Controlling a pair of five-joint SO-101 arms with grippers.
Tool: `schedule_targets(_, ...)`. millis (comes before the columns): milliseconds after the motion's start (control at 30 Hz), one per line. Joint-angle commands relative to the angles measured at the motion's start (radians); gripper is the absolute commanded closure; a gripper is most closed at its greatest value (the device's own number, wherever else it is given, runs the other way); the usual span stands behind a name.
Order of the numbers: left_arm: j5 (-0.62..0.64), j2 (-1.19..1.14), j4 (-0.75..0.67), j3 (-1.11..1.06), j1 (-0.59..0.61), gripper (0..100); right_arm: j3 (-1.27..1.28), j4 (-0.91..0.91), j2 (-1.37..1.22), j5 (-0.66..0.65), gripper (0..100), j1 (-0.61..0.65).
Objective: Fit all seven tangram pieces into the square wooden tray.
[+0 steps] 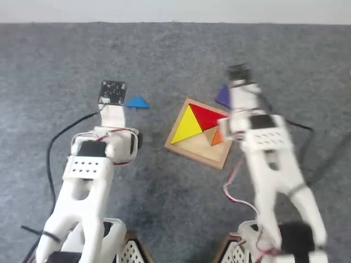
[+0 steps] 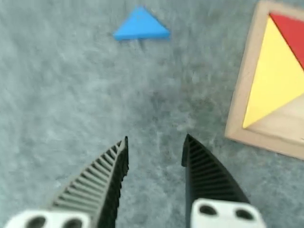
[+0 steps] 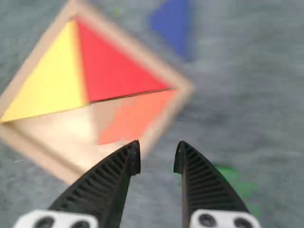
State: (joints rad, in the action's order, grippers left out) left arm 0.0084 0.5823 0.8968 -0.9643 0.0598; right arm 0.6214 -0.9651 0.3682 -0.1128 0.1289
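The square wooden tray lies at mid-table, turned on its corner. A yellow triangle, a red triangle and an orange piece sit inside it. My right gripper hangs open and empty over the tray's edge beside the orange piece. A dark blue piece lies on the cloth past the tray, and a green piece lies close by the right fingers. My left gripper is open and empty above bare cloth, with a light blue triangle ahead of it.
Grey cloth covers the whole table. The right arm hides the tray's right corner from above. The left arm stands left of the light blue triangle. Part of the tray floor is bare wood.
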Motion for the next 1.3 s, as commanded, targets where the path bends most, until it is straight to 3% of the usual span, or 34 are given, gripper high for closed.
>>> schedule_targets(0, -0.051, 0.002, 0.095, 0.134, 0.012, 81, 0.005, -0.065, 0.189, -0.114, 86.1, -0.12)
schedule_targets(267, -0.068, -0.031, 0.221, 0.291, 0.017, 74, 0.215, -0.044, 0.206, -0.272, 85.7, -0.159)
schedule_targets(567, 0.018, -0.408, 0.222, 0.483, 0.106, 74, 0.238, -0.076, 0.196, -0.295, 81.5, -0.186)
schedule_targets(700, 0.083, -0.454, 0.176, 0.481, 0.118, 74, 0.236, -0.073, 0.196, -0.43, 72.4, -0.283)
schedule_targets(800, 0.094, -0.442, 0.149, 0.458, 0.117, 74, 0.236, -0.079, 0.193, -0.528, 71.0, -0.286)
schedule_targets(1100, 0.091, -0.428, 0.101, 0.367, 0.118, 74, 0.23, -0.047, -0.077, -0.522, 71.0, -0.137)
schedule_targets(1267, 0.087, -0.428, 0.098, 0.36, 0.114, 74, 0.17, 0.05, -0.202, -0.404, 71.0, -0.113)
